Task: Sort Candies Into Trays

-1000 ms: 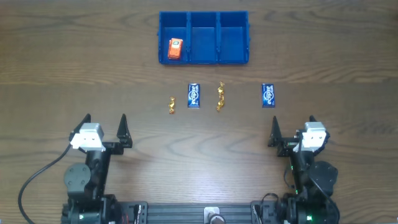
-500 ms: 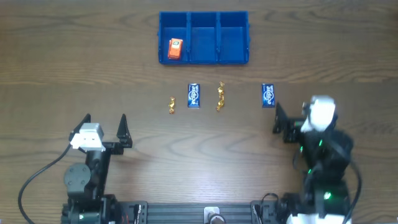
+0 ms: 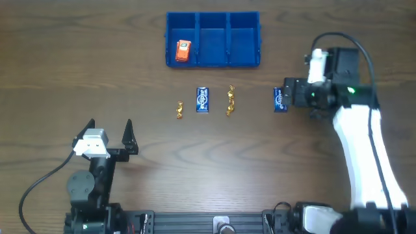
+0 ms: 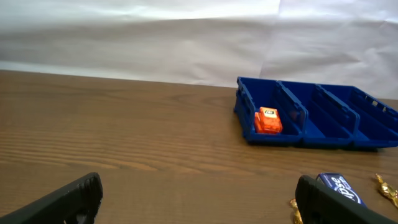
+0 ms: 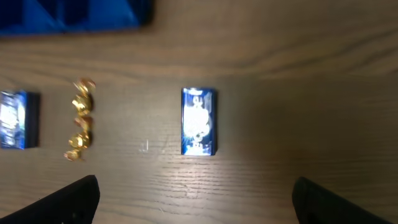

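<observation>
Wooden bench [image 3: 65, 65]: a broad run of wood lies left of the tray, and a band of wood separates the tray from the candy row.

Right arm [image 3: 364, 156] reaches up the right side, its wrist turned inward toward the row. Left arm [image 3: 91, 175] is folded low by its base at near left.

Blue three-bin tray [image 3: 213, 64] sits at far centre, long side facing the arms, with bench showing on both flanks. One orange candy [image 3: 184, 51] lies in the left bin.

Right tool [image 3: 290, 96] is lifted with fingers spread wide, gripping nothing. Its wrist view shows the right blue candy [image 5: 199, 121] lying flat within the fingers' span, apart from both.

Left tool [image 3: 110, 123] is also wide and holds nothing, well apart from the row.

Row between tray and arms, only the cluster's pieces touching:
- single gold candy [image 3: 180, 109]
- left blue candy [image 3: 203, 99] just beside it
- gold candy cluster [image 3: 230, 101]
- a wider gap, then the right blue candy at the row's right end
</observation>
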`<move>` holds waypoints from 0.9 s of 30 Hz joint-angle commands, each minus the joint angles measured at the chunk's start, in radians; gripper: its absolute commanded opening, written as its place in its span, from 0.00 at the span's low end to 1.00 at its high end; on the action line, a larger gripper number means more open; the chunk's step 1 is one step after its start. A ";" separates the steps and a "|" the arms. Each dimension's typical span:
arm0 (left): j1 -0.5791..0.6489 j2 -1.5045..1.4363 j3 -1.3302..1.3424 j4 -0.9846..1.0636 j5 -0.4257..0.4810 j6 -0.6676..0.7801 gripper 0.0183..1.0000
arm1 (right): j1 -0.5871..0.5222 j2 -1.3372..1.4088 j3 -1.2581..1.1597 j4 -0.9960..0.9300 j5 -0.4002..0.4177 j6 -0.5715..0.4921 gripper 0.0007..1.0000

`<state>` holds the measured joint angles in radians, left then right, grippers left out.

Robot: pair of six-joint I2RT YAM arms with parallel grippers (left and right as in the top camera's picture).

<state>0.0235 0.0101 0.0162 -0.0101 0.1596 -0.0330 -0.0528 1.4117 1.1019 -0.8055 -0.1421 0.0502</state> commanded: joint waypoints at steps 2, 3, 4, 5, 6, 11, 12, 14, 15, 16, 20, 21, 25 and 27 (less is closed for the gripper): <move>0.002 -0.006 -0.011 -0.050 0.040 -0.012 1.00 | 0.066 0.191 0.019 0.044 0.013 0.041 1.00; 0.002 -0.006 -0.011 -0.050 0.040 -0.012 1.00 | 0.074 0.212 0.019 0.055 0.034 0.055 1.00; 0.002 -0.006 -0.011 -0.050 0.040 -0.012 1.00 | 0.082 0.232 0.019 0.066 0.046 0.055 1.00; 0.002 -0.006 -0.011 -0.050 0.040 -0.012 1.00 | 0.091 0.258 0.019 0.084 0.059 0.055 1.00; 0.002 -0.006 -0.011 -0.049 0.040 -0.012 1.00 | 0.096 0.275 0.019 0.097 0.066 0.054 1.00; 0.002 -0.006 -0.011 -0.049 0.040 -0.012 1.00 | 0.112 0.350 0.019 0.169 0.155 0.054 1.00; 0.002 -0.006 -0.011 -0.049 0.040 -0.012 1.00 | 0.113 0.357 0.019 0.172 0.170 0.054 1.00; 0.002 -0.006 -0.011 -0.049 0.040 -0.011 1.00 | 0.117 0.373 0.019 0.177 0.187 0.053 1.00; 0.002 -0.006 -0.011 -0.049 0.040 -0.012 1.00 | 0.119 0.379 0.019 0.181 0.191 0.053 1.00; 0.002 -0.006 -0.011 -0.049 0.040 -0.012 1.00 | 0.121 0.384 0.019 0.182 0.194 0.050 1.00; 0.002 -0.006 -0.011 -0.049 0.040 -0.012 1.00 | 0.133 0.392 0.019 0.184 0.212 0.049 1.00; 0.002 -0.006 -0.011 -0.050 0.040 -0.012 1.00 | 0.133 0.397 0.019 0.185 0.212 0.050 1.00; 0.002 -0.006 -0.011 -0.050 0.040 -0.012 1.00 | 0.133 0.424 0.019 0.193 0.212 0.050 1.00; 0.002 -0.006 -0.011 -0.049 0.040 -0.011 1.00 | 0.133 0.440 0.019 0.203 0.208 0.051 1.00</move>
<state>0.0235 0.0101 0.0162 -0.0105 0.1600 -0.0326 0.0761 1.8221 1.1030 -0.6128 0.0536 0.0948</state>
